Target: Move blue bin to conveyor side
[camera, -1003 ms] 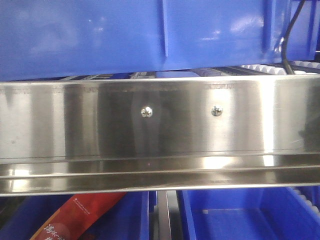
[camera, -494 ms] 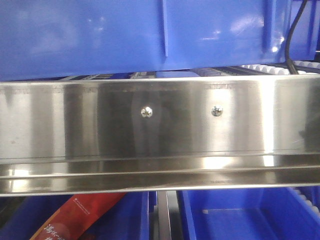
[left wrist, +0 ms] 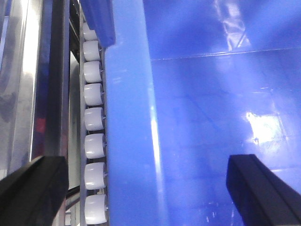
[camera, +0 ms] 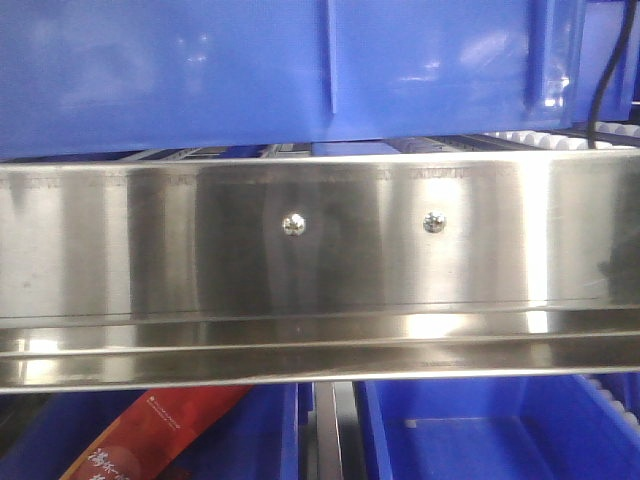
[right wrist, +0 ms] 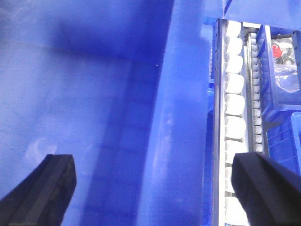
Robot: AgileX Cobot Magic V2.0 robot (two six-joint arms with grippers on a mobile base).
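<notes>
Where left claw point(left wrist: 148, 190) gapes, blue bin point(left wrist: 211, 117) rim between

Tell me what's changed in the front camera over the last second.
The black cable at the top right swung to the right, and the blue bin edged slightly rightward too. No grasp or release shows in this view. The steel rail, its two screws and the red packet below stayed put.

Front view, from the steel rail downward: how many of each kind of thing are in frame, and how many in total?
Steel rail: 1
Screws: 2
Blue bins: 2
Red packet: 1
Total: 6
</notes>
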